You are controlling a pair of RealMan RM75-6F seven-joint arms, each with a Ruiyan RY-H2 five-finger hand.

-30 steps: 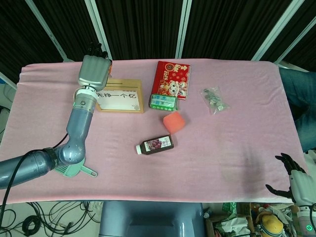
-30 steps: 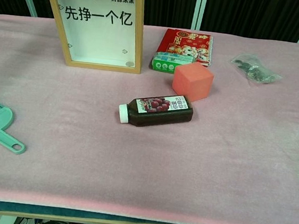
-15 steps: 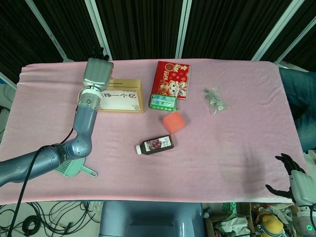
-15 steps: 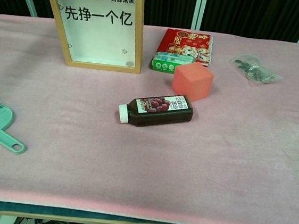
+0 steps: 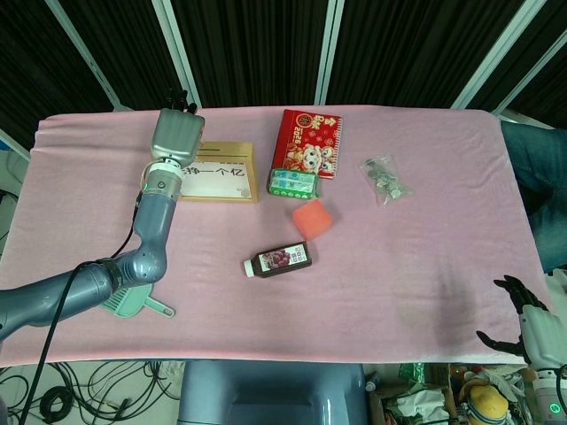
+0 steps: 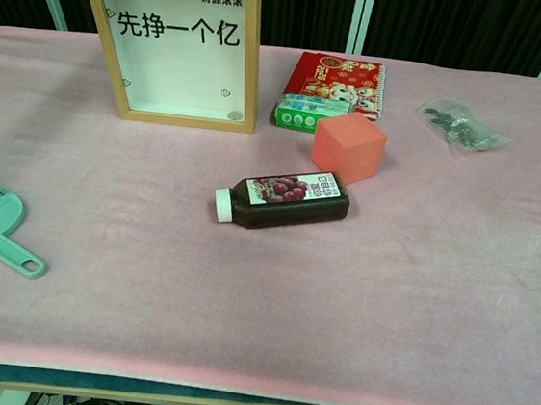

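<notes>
1. The left hand [image 5: 176, 135] hangs over the far left part of the bench [image 5: 425, 266], above the left end of the wooden frame [image 6: 176, 43]; whether its fingers are spread or closed cannot be told.
2. The frame stands upright near the far edge.
3. The right hand [image 5: 530, 320] sits off the near right corner, fingers spread, holding nothing.
4. A bottle [image 6: 283, 199] lies mid-bench, beside an orange cube [image 6: 349, 147].

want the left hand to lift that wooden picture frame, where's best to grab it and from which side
Probably the top rail of the wooden picture frame, from above. It stands upright facing the front edge, so the top rail is exposed and narrow enough to pinch front to back. The left hand is above that end, seen in the head view.
</notes>
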